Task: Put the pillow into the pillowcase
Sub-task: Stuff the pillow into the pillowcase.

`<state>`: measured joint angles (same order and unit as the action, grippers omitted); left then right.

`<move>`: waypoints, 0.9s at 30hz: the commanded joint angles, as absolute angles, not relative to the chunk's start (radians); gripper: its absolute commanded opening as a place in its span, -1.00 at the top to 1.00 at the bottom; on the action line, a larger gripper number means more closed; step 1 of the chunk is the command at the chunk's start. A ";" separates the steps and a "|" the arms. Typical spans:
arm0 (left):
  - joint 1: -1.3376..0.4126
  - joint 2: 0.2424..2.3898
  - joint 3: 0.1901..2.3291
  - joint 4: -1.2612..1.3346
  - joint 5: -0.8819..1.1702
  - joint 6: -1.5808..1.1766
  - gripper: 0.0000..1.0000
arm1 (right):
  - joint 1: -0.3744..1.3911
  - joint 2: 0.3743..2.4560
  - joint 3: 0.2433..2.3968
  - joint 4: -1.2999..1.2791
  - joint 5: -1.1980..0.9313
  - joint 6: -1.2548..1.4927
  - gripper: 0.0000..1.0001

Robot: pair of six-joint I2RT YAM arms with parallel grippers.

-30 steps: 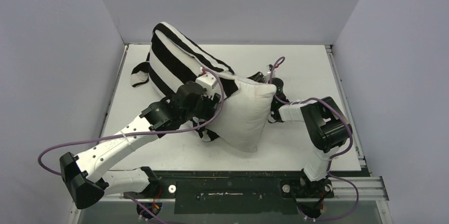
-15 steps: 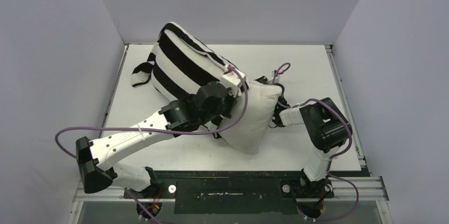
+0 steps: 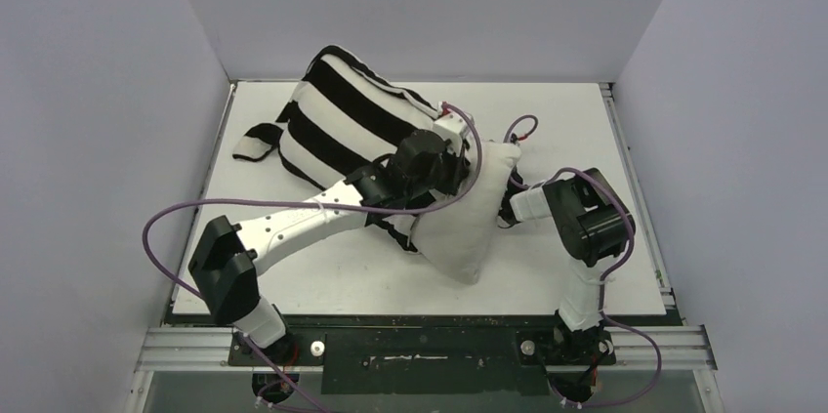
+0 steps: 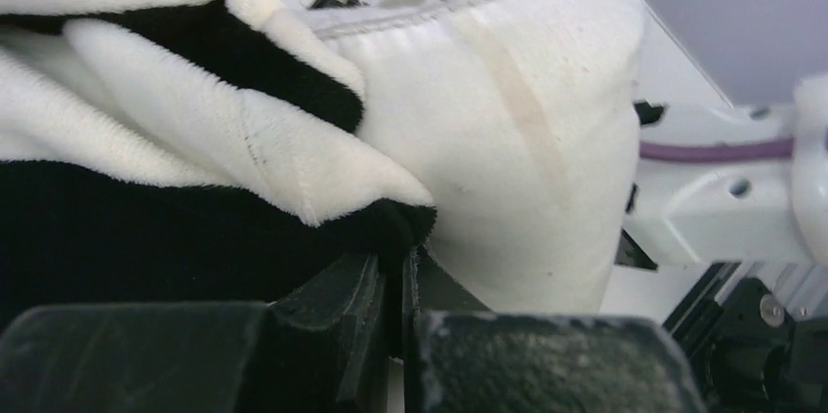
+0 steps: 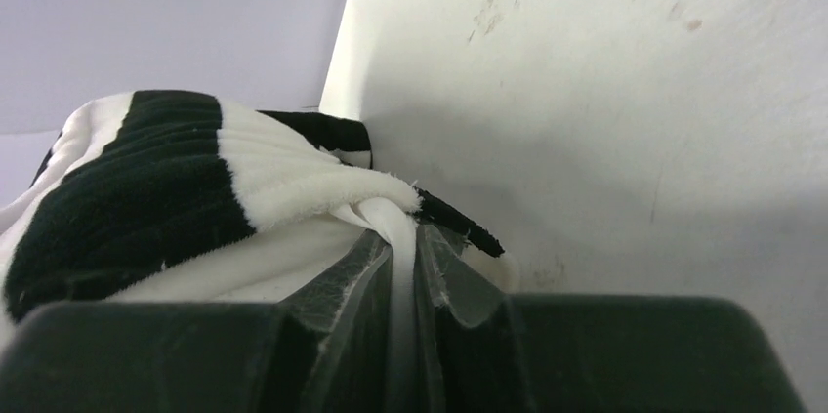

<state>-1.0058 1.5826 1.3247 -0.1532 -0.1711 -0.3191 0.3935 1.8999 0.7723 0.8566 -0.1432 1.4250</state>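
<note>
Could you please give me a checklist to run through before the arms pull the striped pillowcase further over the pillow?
1. The left tool is shut on the pillowcase edge: ok.
2. The right tool is shut on the pillowcase too: ok.
3. The pillow has started into the pillowcase: ok, its far end is covered.
4. The pillow is fully covered: not ok, its near part is bare.
5. The pillow lies wholly on the table: not ok, it is partly held up.
6. Neither tool pinches the pillow along with the pillowcase: cannot tell.
</note>
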 commanded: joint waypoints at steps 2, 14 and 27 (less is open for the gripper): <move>-0.873 1.694 1.555 -0.050 0.111 -0.327 0.77 | 0.348 1.850 0.901 0.814 -0.099 1.306 0.33; -0.825 1.572 1.584 -0.365 -0.086 -0.264 0.00 | -0.020 1.479 0.844 0.212 -0.371 0.820 -0.89; -0.968 1.382 1.191 -0.365 -0.401 -0.357 -0.04 | -0.091 1.140 0.846 -0.253 -0.417 0.639 -1.00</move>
